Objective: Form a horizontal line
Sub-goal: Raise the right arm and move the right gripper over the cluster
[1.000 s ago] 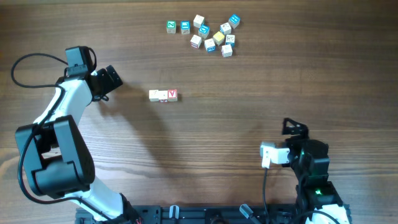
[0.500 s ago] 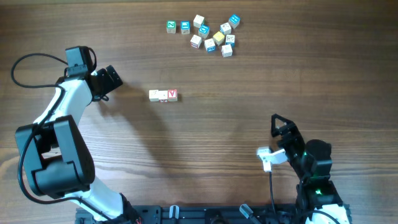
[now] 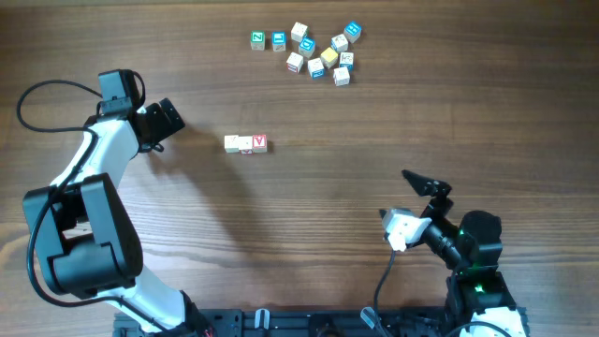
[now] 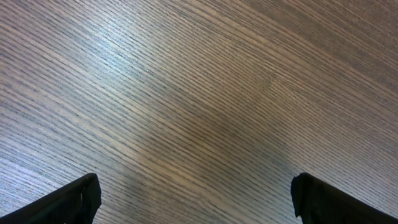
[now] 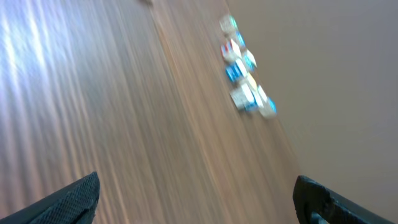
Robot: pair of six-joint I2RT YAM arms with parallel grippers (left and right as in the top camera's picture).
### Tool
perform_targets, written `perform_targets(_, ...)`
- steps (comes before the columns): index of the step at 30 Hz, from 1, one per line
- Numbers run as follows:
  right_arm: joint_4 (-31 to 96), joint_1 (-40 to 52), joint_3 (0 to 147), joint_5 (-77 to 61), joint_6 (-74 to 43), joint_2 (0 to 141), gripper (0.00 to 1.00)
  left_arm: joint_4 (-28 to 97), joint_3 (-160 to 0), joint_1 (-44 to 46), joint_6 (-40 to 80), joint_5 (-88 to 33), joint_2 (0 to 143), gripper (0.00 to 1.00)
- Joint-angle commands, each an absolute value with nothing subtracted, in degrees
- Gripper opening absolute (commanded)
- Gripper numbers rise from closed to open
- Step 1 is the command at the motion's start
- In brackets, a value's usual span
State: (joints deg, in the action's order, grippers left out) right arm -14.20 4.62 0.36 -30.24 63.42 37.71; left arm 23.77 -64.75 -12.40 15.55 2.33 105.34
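Note:
A short row of three small letter blocks point(image 3: 246, 143) lies side by side on the wooden table, left of centre. A loose cluster of several letter blocks point(image 3: 318, 51) lies at the far middle, blurred in the right wrist view point(image 5: 245, 74). My left gripper point(image 3: 168, 119) is open and empty, to the left of the row; its wrist view point(image 4: 196, 199) shows only bare wood between the fingers. My right gripper point(image 3: 426, 184) is open and empty at the near right, raised and tilted toward the far cluster point(image 5: 196, 199).
A black cable point(image 3: 47, 94) loops on the table left of the left arm. The right arm's base point(image 3: 473, 281) stands at the near edge.
My right arm has swung its gripper leftward and tilted it up toward the far blocks. The left arm and all blocks have not moved.

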Motion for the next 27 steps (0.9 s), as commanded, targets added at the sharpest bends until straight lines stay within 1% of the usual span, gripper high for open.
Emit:
perform_targets(1,-11.1,4.5,0.3,-47.5,68.2,37.8,1.0,23.7,-64.5,-12.6,15.5,3.1,105.8,1.0)
perform_targets(2,-9.1,4.5,0.3,-47.3,72.6,37.8,1.0,23.7,-64.5,-12.6,15.5,3.1,105.8,1.0)
perform_targets(3,-9.1,4.5,0.3,-44.2,70.3,37.9,1.0,23.8,-64.5,-12.6,15.5,3.1,105.8,1.0)
perform_targets(5,-12.1,4.5,0.3,-37.4,53.8,38.0,1.0,23.7,-64.5,-12.6,15.5,3.1,105.8,1.0)
perform_targets(6,-15.8,4.5,0.3,-33.6,39.5,38.0,1.0,23.8,-64.5,-12.6,15.5,3.1,105.8,1.0)
perform_targets(7,-19.0,4.6,0.3,-34.6,28.6,38.0,1.0,23.8,-64.5,-12.6,15.5,3.1,105.8,1.0)
perform_targets(9,-21.8,4.5,0.3,-40.3,27.0,38.0,1.0,23.7,-64.5,-12.6,15.5,3.1,105.8,1.0)
perform_targets(10,-22.7,4.5,0.3,-45.3,27.0,38.0,1.0,23.8,-64.5,-12.6,15.5,3.1,105.8,1.0)
perform_targets(13,-20.7,4.5,0.3,-47.4,26.9,38.0,1.0,23.8,-64.5,-12.6,15.5,3.1,105.8,1.0)
perform_targets(14,-21.3,4.5,0.3,-42.4,14.6,38.0,1.0,23.8,-64.5,-12.6,15.5,3.1,105.8,1.0)
perform_targets(15,-22.3,4.5,0.3,-35.2,-0.2,38.0,1.0,23.8,-64.5,-12.6,15.5,3.1,105.8,1.0)
perform_targets(16,-23.6,4.5,0.3,-26.2,-10.3,38.0,0.99,23.7,-64.5,-12.6,15.5,3.1,105.8,1.0)
perform_targets(17,-26.0,4.5,0.3,-18.7,-14.5,38.0,1.0,23.7,-64.5,-12.6,15.5,3.1,105.8,1.0)
perform_targets(18,-30.3,4.5,0.3,-15.0,-15.6,38.0,1.0,23.8,-64.5,-12.6,15.5,3.1,105.8,1.0)
perform_targets(20,-35.3,4.5,0.8,-14.9,-16.1,38.0,1.0,23.8,-64.5,-12.6,15.5,3.1,105.8,1.0)
perform_targets(22,-31.9,4.5,4.4,-14.1,-19.1,38.9,1.0,23.8,-64.5,-12.6,15.5,3.1,105.8,1.0)
perform_targets(25,-26.0,4.5,13.4,-14.2,-19.3,43.5,1.0,23.8,-64.5,-12.6,15.5,3.1,105.8,1.0)
perform_targets(27,-24.4,4.5,21.0,-14.2,-19.5,48.2,1.0,23.8,-64.5,-12.6,15.5,3.1,105.8,1.0)
